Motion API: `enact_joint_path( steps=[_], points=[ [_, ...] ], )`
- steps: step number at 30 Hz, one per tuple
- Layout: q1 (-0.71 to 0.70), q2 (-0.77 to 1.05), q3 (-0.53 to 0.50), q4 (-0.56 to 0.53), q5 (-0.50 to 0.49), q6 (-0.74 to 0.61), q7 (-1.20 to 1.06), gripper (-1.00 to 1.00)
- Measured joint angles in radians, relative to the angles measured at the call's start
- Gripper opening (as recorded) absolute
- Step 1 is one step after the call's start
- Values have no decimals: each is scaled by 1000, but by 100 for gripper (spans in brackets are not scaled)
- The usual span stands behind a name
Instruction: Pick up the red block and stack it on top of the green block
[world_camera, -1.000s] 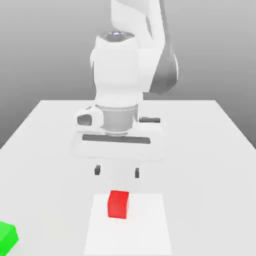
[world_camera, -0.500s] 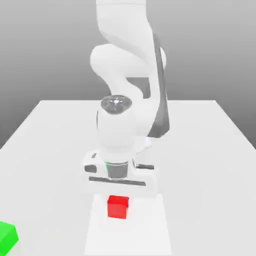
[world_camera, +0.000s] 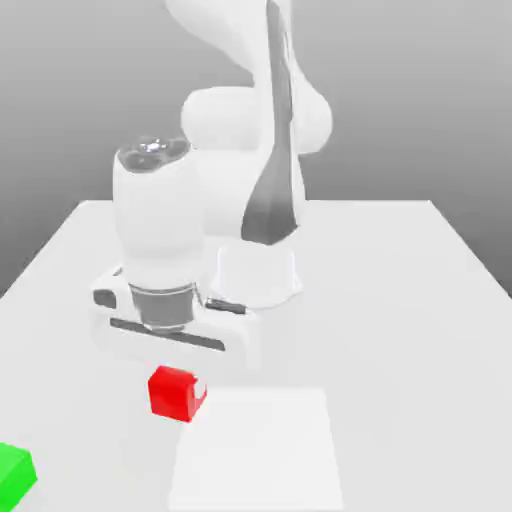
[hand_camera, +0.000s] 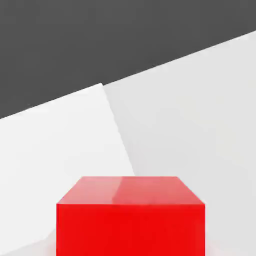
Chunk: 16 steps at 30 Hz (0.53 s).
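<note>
Gripper (world_camera: 172, 372) clenched on red block (world_camera: 176, 392), block lifted off table (world_camera: 400, 300), just under hand; green block (world_camera: 15, 472) on table toward exterior view's left and nearer camera, well apart; carry goes that way

The red block (world_camera: 177, 393) and green block (world_camera: 14, 473) present plain matte faces, the arm (world_camera: 160, 235) a smooth white satin shell with a glossy metallic cap, the table (world_camera: 400, 330) a smooth matte white surface.
</note>
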Motion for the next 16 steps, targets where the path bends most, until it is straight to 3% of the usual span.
enact_joint_path(
  steps=[8,12,13,16],
  points=[
    [-124,151,-108,289,50,-142,27,-100],
    [-162,273,-101,342,96,-75,5,-100],
    [-169,303,-94,346,107,-50,-3,100],
    [-169,303,-94,346,107,-50,-3,100]
  ],
)
